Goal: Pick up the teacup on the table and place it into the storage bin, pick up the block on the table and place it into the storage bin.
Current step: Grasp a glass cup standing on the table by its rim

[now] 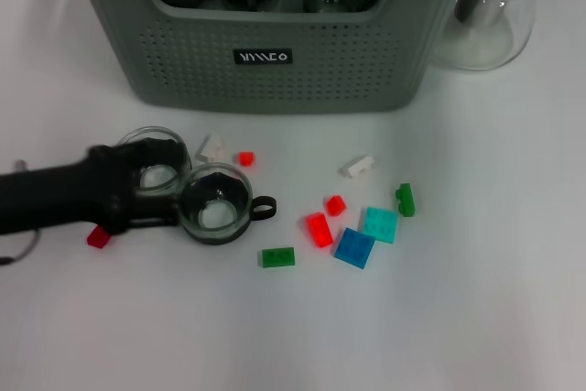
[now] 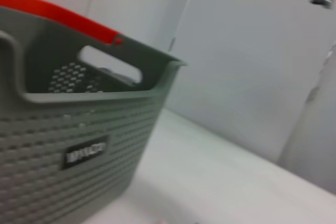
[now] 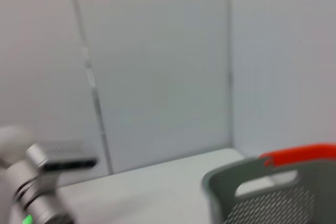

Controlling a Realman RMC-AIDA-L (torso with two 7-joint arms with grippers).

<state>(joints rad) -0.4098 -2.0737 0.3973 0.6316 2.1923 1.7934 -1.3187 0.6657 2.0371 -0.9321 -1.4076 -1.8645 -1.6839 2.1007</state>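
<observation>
The grey-green perforated storage bin (image 1: 275, 70) stands at the back of the table and holds several dark and glass vessels. It also shows in the left wrist view (image 2: 79, 129) and the right wrist view (image 3: 273, 192). A glass teacup with a black handle (image 1: 216, 203) stands on the table, with a second glass cup (image 1: 157, 171) close beside it on its left. My left gripper (image 1: 174, 191) reaches in from the left, low over these two cups. Several small blocks lie scattered, among them a red one (image 1: 319, 229), a blue one (image 1: 354, 247) and a green one (image 1: 277, 257). My right gripper is out of view.
A clear glass pitcher (image 1: 490, 16) stands to the right of the bin. More blocks lie about: teal (image 1: 381, 223), green (image 1: 406, 199), white (image 1: 357, 166), a small red one (image 1: 245, 158) and a red one (image 1: 98, 236) under my left arm.
</observation>
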